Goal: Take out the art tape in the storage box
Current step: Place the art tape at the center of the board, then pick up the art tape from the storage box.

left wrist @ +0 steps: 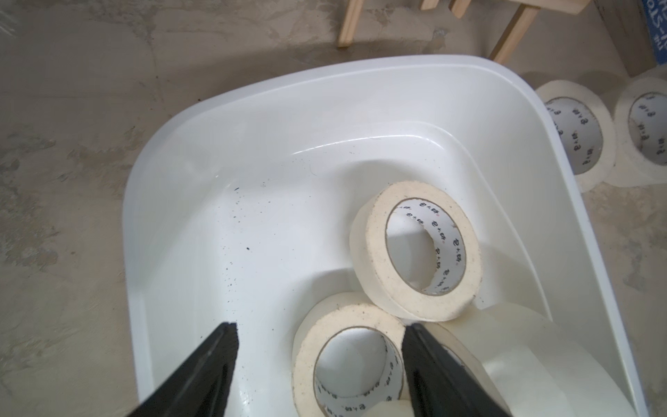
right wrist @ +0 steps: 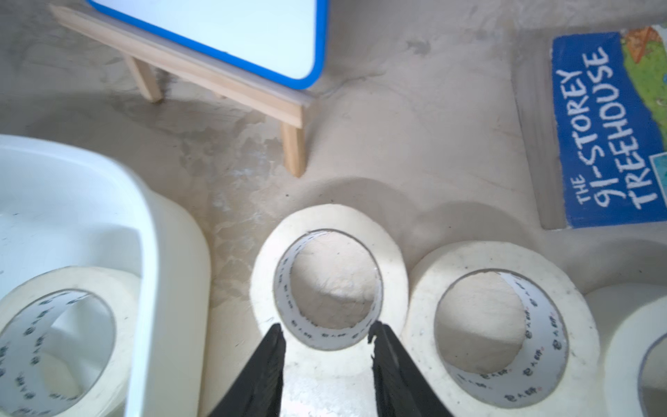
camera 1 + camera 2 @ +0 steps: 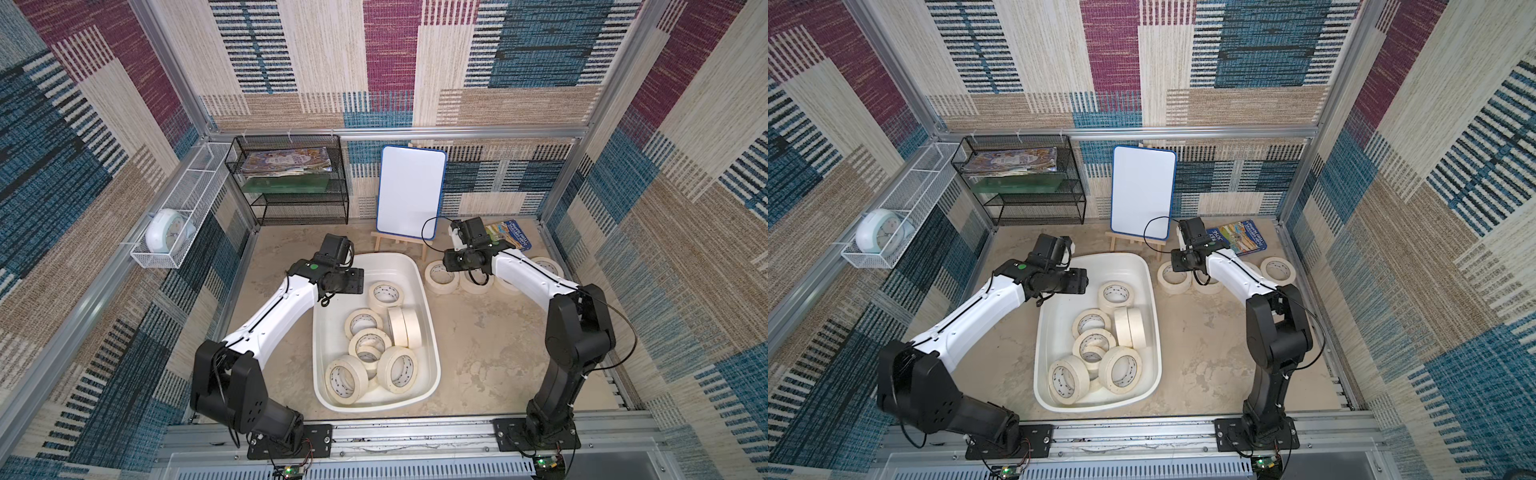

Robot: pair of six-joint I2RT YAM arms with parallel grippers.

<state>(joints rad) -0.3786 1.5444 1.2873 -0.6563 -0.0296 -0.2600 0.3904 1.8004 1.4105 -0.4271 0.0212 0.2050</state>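
Lower centre in a top view, the storage box holds several rolls of art tape, some flat, two on edge. At its far end the left claw hangs open and empty above a flat roll. A clean pick likely means one finger down the core, one outside the wall, then a straight lift over the rim. Upper right, the right claw, jaws parted and gripping nothing, hovers over a placed roll in the row out on the tabletop, before the whiteboard.
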